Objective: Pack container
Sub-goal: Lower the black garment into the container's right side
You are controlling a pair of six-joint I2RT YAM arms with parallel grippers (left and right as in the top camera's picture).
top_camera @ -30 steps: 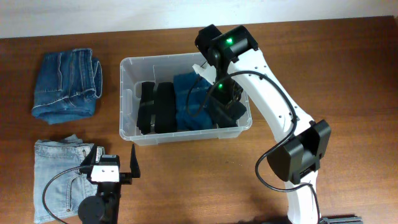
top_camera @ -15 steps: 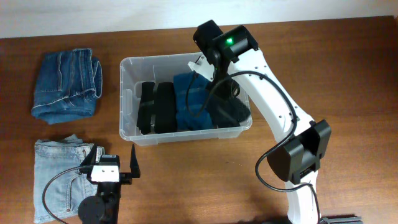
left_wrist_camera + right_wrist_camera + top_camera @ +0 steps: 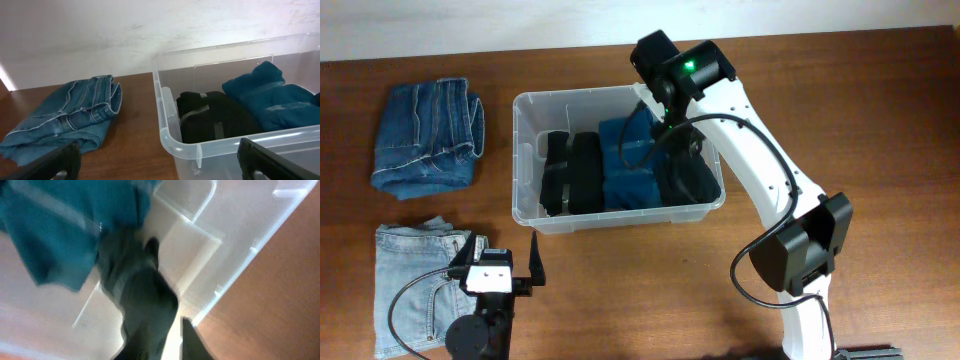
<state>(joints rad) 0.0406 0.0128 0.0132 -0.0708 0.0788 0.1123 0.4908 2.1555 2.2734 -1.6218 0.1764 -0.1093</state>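
Note:
The clear plastic container [image 3: 517,160] stands mid-table, and its near corner [image 3: 167,135] fills the right half of the left wrist view. Inside lie a folded black garment [image 3: 570,170] [image 3: 215,117], a teal garment [image 3: 625,160] [image 3: 280,100] and, at the right end, a dark garment [image 3: 690,182]. My right gripper [image 3: 670,135] hangs inside the container over its right half. In the blurred right wrist view the dark garment [image 3: 145,305] runs down to my right gripper [image 3: 172,347], and a thin bright gap shows beside one finger [image 3: 192,340]. My left gripper [image 3: 503,256] stands open and empty in front of the container.
Folded dark blue jeans [image 3: 428,138] [image 3: 70,117] lie at the back left. Light blue jeans [image 3: 415,285] lie at the front left, right beside my left arm. The right arm's base stands at the front right. A pale wall runs along the table's far edge.
The right gripper is still at the dark garment but has shifted slightly toward the container's rear wall. The garment now lies flatter at the right end. The left arm has not moved.

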